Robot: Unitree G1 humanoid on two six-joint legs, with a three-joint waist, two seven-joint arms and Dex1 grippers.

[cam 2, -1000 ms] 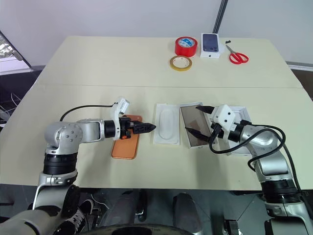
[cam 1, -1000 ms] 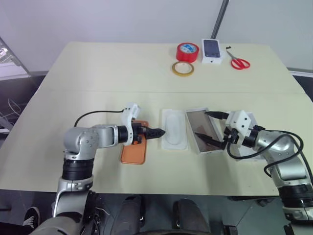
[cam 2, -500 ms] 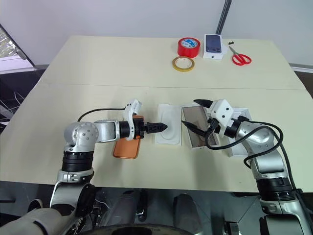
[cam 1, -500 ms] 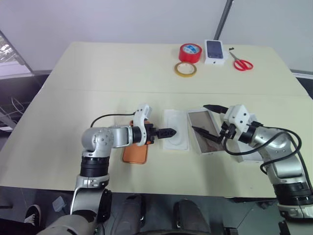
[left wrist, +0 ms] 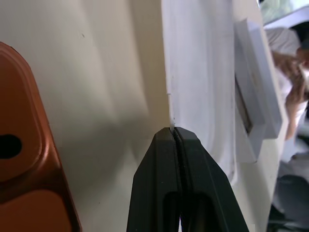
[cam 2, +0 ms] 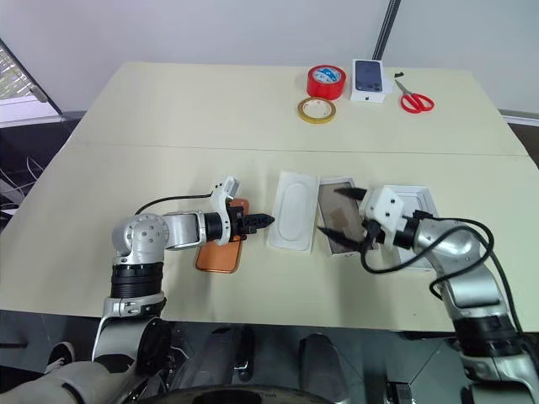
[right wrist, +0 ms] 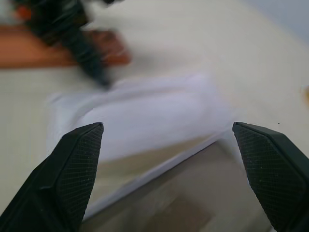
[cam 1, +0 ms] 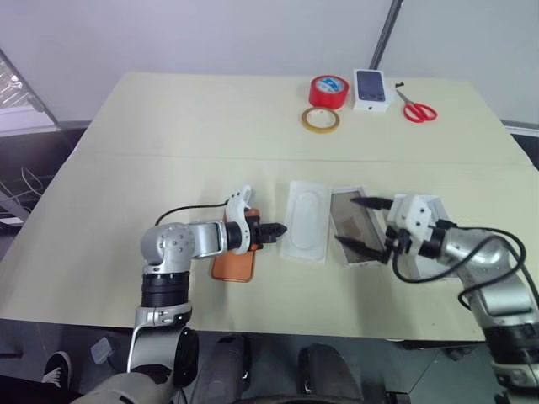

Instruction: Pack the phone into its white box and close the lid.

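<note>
Table (cam 1: 168, 126): phone (cam 1: 233, 265) apparently unboxed.

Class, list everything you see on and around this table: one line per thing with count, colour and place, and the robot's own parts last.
table: one, pale cream, under everything.
phone: one, orange-copper, near edge, under the left arm.
insert with an oval recess: one, white, between phone and white box.
white box: one, white with brownish floor, right of the insert.
lid: one, white, behind the right arm.
tape rolls: two, red and yellow, far side.
small carton: one, white, picturing a dark phone, beside the red roll.
scissors: one, red-handled, far right.
left gripper: black, shut, empty, at the insert's edge.
right gripper: black, open, over the white box.
</note>
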